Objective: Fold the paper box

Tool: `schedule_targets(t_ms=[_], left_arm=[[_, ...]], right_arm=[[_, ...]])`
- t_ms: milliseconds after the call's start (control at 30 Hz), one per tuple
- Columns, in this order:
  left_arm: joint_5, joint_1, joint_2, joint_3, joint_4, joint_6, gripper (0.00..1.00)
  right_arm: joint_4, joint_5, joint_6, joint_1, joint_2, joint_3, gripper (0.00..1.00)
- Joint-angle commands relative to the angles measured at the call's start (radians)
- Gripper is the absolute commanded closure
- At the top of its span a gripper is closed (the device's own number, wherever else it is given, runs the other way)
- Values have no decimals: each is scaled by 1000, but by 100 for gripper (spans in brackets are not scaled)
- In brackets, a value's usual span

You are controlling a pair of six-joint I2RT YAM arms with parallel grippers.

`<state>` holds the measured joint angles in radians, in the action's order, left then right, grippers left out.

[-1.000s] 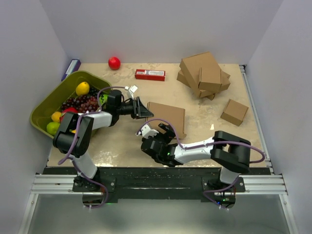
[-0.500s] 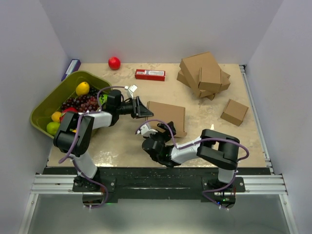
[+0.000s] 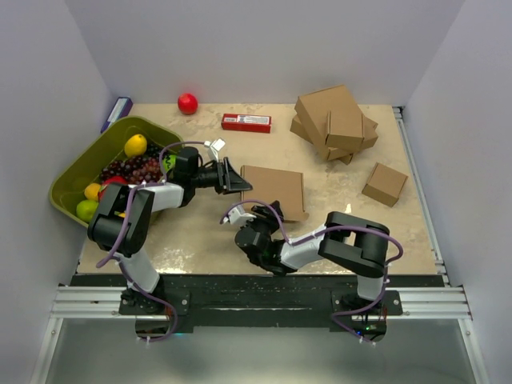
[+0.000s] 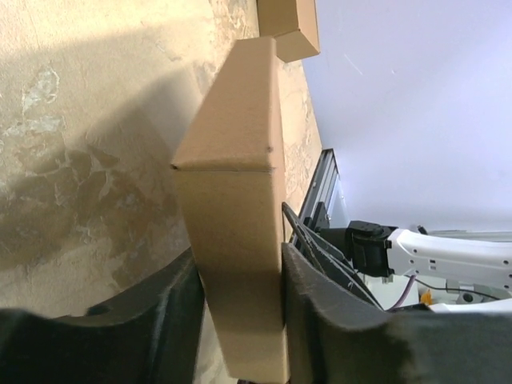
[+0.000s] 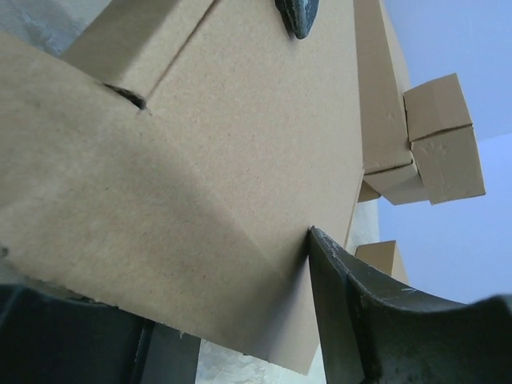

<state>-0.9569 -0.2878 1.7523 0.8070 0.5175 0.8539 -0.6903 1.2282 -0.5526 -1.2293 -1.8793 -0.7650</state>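
nearest, the right gripper [image 3: 268, 213] is sitting at the near edge of the paper box [image 3: 276, 190], fingers straddling cardboard; i cannot tell if they are pinching. the box is held up over mid-table, looking folded flat, perhaps awaiting a final tuck. the left gripper [image 4: 240, 312] is clamping its left end.

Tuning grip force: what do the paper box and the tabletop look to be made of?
The paper box: matte brown cardboard; grainy fibrous face, creased fold lines and a cut slot in the wrist views. The tabletop: hard beige surface, mottled with pale worn patches; maybe painted or laminated board, can't tell.
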Motion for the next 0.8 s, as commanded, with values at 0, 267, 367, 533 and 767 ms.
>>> schedule_targets(t_ms=[0,267,367,533,767], left_arm=[[-40,4,-4,18,-31,-41,45],[30,13,-59,80,-206,-193,16],[41,29,-82,89,-241,-220,12],[63,59,-132,98,-283,-269,9],[222,72,-246,167,-508,-470,7]], right_arm=[[27,16,69,13,69,-16,58],[360,-35,247,16,173,-49,64],[477,-67,333,19,235,-53,66],[624,-209,411,70,356,-60,68],[872,-479,476,178,476,-176,71]])
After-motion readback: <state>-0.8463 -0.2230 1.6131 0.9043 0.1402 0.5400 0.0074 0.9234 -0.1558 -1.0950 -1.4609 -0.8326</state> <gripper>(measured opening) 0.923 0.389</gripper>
